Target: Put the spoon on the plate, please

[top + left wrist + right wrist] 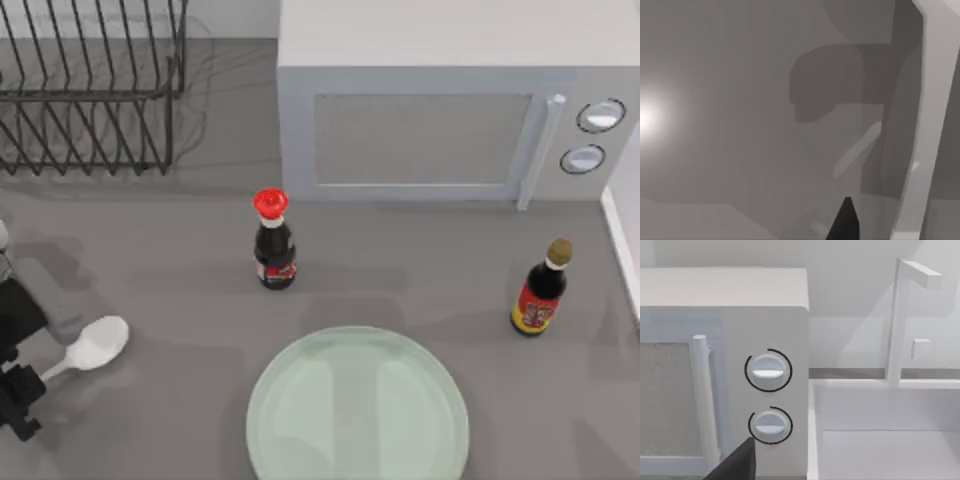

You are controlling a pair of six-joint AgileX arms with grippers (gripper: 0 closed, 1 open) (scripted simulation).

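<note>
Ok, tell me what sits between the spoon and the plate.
Nothing: in the top view, only bare table separates the spoon from the plate.

Open table [170, 300] between spoon [95, 345] and plate [357, 408].

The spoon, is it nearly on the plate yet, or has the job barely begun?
Barely begun. The spoon lies on the table at the left, apart from the plate, which holds nothing. In hand: the left gripper sits at the spoon's handle end; whether it grips is unclear. Left: lifting, carrying the spoon right, and setting it on the plate.
</note>
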